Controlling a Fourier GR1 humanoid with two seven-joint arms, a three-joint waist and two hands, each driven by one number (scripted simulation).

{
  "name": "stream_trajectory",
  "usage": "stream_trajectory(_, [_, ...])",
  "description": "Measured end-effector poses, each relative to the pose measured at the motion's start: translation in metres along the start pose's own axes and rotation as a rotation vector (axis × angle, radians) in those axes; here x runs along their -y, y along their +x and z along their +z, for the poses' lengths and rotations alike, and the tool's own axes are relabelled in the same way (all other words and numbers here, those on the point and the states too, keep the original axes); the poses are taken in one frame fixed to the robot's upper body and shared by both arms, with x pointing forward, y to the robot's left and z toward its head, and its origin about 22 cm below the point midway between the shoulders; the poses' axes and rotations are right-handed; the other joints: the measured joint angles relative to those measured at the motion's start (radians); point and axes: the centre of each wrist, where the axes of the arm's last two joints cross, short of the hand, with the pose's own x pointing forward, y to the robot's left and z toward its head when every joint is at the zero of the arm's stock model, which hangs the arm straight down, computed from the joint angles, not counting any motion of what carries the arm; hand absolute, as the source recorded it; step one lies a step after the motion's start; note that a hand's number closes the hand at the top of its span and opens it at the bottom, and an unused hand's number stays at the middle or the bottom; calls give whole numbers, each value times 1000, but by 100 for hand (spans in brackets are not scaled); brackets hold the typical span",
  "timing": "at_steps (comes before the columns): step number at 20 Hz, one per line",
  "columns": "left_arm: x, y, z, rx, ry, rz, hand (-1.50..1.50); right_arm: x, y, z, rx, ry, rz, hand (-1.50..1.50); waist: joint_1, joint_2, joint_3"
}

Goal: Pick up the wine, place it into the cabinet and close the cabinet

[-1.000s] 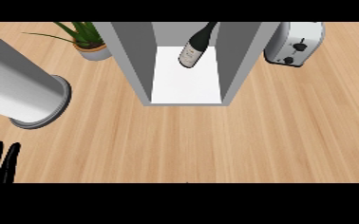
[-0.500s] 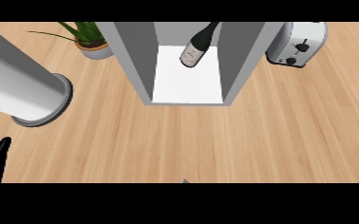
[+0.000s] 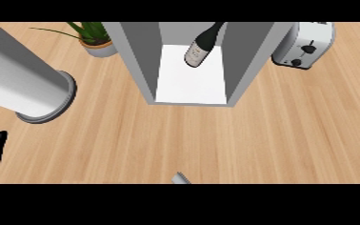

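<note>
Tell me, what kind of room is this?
Probably a kitchen: a wooden counter holds a toaster, a potted plant, and an open grey cabinet with a wine bottle inside.

A canister fills the view's left side, a broad grey cylinder slanting up toward the upper left corner. Below it, a black sliver of the left hand [image 3: 2,145] shows at the left edge; its fingers cannot be made out. A small grey tip [image 3: 182,178] pokes in at the bottom edge near the middle.
</note>
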Motion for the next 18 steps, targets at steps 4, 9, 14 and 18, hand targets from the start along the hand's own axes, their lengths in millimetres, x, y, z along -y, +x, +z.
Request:
stream_trajectory(4, [1,-4,-1,-2,-1,9,-150,-4,7,-39,25,18,-20,150,8,3,0])
stream_trajectory(9, [-1,-3,-9,4,9,10,-150,-3,20,-94,48,-2,-9,150,8,4,2])
stream_trajectory(14, [1,-4,-8,1,25,9,-150,8,31,-139,66,-38,52,150,3,3,2])
stream_trajectory(18, [-3,-10,-8,5,33,2,-150,21,29,-170,78,-90,135,150,-2,3,1])
